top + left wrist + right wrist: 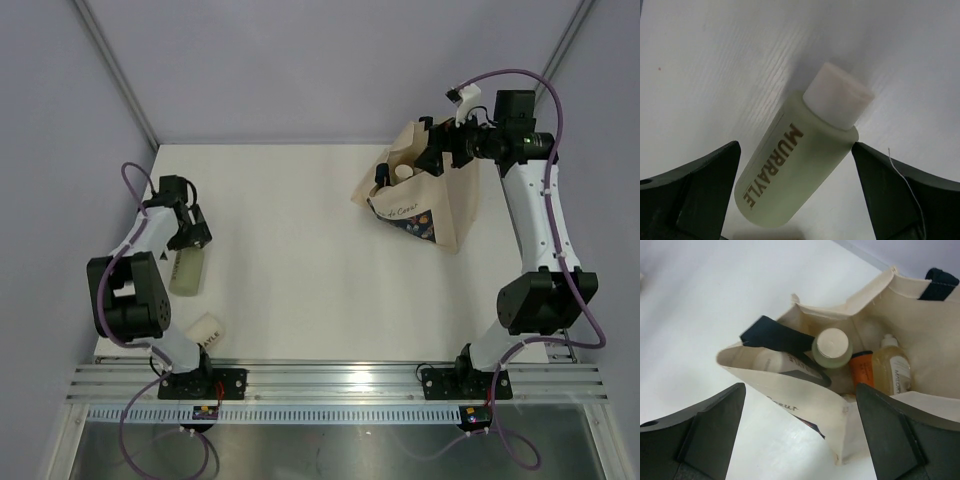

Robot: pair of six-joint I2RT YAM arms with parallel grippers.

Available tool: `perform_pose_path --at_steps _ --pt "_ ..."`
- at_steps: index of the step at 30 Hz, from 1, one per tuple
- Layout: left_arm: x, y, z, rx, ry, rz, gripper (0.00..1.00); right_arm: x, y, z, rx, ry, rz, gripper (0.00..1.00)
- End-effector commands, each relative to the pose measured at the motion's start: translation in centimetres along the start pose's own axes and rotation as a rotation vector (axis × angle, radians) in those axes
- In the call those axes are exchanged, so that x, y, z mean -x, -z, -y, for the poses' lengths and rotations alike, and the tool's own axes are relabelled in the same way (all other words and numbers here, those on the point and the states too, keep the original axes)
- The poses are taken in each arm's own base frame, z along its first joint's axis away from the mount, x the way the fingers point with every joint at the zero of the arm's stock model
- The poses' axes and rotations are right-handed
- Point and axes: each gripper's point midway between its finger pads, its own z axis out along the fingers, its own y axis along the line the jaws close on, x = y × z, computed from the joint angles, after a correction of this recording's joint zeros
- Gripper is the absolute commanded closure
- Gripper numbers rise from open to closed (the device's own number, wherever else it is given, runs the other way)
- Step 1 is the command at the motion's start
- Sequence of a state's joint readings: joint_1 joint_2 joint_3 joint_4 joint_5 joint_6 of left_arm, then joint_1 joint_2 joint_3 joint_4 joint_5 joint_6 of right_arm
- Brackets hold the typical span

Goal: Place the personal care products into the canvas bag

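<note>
Presently, right gripper hangs over the canvas bag; left gripper, well left of it, straddles a grey-green bottle; both sets of jaws wide.

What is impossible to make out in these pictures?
- Top view: the white tube near the left arm's base is too small to read.
- Right wrist view: the canvas bag hides the lower parts of the products inside.
- Left wrist view: unclear whether the left gripper touches the grey-green bottle.
</note>
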State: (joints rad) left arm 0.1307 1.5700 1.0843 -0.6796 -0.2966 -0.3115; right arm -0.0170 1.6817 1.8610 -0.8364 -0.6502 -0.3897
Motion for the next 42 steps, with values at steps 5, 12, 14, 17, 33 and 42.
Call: perform_pose_path --at_steps 5,12,14,17,33,42 --pt "-0.6 -4.0 1.8 -0.035 -0.127 -0.149 0.04 0.8 3.6 -4.5 0.106 -0.003 0.123 0.01" --pt "-2.2 -5.9 3.5 -0.101 -0.136 -0.246 0.28 0.2 5.9 -8.8 0.224 -0.021 0.177 0.01" --pt "-2.7 -5.7 4.9 -0.185 -0.124 -0.270 0.45 -0.4 6.2 -10.1 0.283 -0.031 0.185 0.00" --pt "-3.8 -5.0 7.6 -0.350 -0.086 -0.311 0.86 -1.0 7.7 -14.3 0.487 -0.028 0.231 0.01" --pt "-7.6 5.1 20.7 -1.133 0.166 -0.348 1.00 -11.4 -3.3 -22.5 0.574 -0.031 -0.217 0.24" --pt "-9.8 9.1 25.1 -1.263 0.231 -0.392 1.00 -14.9 -14.1 -27.5 0.305 -0.198 -0.353 0.09"
